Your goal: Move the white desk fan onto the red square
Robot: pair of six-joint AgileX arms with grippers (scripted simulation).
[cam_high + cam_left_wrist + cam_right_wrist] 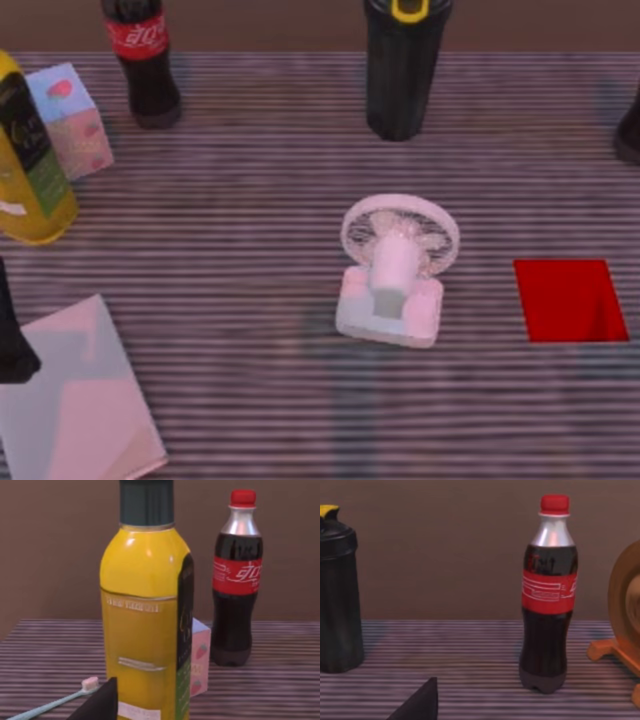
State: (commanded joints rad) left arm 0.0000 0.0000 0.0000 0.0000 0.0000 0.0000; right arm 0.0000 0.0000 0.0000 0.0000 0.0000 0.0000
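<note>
Plainly one white desk fan, one red square; fingers' state unclear.

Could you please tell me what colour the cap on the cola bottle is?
Red; the cola bottle shows its cap clearest in the wrist views.

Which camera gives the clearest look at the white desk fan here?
The top view: the white desk fan stands whole at the table's middle, left of the red square. Neither wrist view shows it; they face bottles at the table's back.
</note>
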